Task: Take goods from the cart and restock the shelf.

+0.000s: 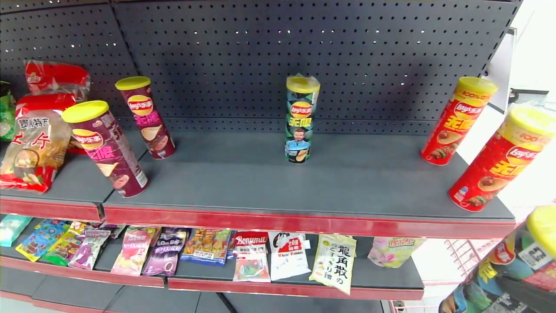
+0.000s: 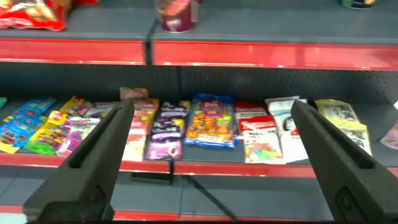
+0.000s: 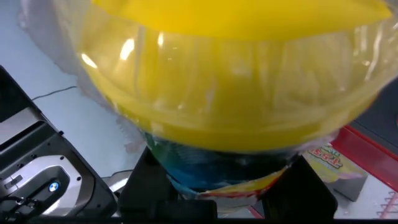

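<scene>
Yellow-lidded can (image 1: pixel 517 265), blue-green print, film-wrapped: clamped in the right gripper (image 3: pixel 214 190), dark fingers pressing its body on either side below the lid. Location: low at the robot's right, in front of the top shelf (image 1: pixel 312 191) and beneath its red lip, beside red wirework that is likely the cart (image 1: pixel 465 256). Long axis near upright, lid tipped a little to the right. Left gripper (image 2: pixel 211 107): spread wide, nothing between its fingers, facing the lower shelf (image 2: pixel 249 168) and its sachets (image 2: pixel 208 121). Stock on the top shelf: one matching can (image 1: pixel 300 119), upright, centre, near the back panel; two red cans (image 1: pixel 460 119) at the right end; two purple cans (image 1: pixel 108 148) at the left, next to chip bags (image 1: pixel 34 143). Bare deck lies between the matching can and the red cans. Judged bearing for placement: up, forward and left of the held can, over the lip, base down. The right arm is nearer and loaded, so the move falls to it. Clearance past the front red can looks tightest.
</scene>
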You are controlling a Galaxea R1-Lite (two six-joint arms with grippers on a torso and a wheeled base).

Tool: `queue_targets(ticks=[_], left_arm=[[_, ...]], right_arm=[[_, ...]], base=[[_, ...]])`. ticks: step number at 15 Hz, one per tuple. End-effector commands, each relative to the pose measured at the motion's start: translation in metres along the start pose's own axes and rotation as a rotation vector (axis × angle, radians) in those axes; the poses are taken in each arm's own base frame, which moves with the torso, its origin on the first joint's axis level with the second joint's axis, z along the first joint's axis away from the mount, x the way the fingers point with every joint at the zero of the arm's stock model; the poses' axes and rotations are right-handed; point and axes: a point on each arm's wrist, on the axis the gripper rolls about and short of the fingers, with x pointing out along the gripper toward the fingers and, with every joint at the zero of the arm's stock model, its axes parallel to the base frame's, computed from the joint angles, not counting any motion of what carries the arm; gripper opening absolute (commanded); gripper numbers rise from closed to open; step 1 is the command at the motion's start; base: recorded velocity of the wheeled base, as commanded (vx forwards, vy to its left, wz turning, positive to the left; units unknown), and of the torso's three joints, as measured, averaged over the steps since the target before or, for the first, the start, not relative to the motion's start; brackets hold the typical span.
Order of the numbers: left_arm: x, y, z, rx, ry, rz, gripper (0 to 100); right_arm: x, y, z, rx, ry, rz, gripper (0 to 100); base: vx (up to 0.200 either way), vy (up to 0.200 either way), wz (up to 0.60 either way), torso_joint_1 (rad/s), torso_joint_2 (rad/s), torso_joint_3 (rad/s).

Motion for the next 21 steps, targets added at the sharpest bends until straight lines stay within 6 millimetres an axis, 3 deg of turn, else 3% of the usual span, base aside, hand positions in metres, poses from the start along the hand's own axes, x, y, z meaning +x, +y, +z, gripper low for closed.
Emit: queue_targets(ticks=[1, 4, 10, 21], left_arm=[[0.0, 0.0, 0.0, 0.0, 0.0, 0.0, 100], [0.0, 0.0, 0.0, 0.0, 0.0, 0.002, 100], [0.0, 0.0, 0.0, 0.0, 0.0, 0.002, 100], [0.0, 0.0, 0.0, -0.003, 0.0, 0.002, 100]], right_arm=[[-0.0012, 0.0007, -0.0003, -0.005, -0.005, -0.001, 0], [-0.0033, 0.0018, -0.0006, -0.01, -0.013, -0.004, 0], [-0.0047, 0.0024, -0.0001, -0.014, -0.021, -0.005, 0], [-0.0045, 0.0023, -0.0001, -0.012, -0.02, -0.005, 0]], base=[[0.0, 0.0, 0.0, 0.0, 0.0, 0.0], [0.0, 0.0, 0.0, 0.0, 0.0, 0.0], [0.2, 0.0, 0.0, -0.003, 0.0, 0.003], [0.018, 0.0, 0.0, 0.0, 0.0, 0.0]])
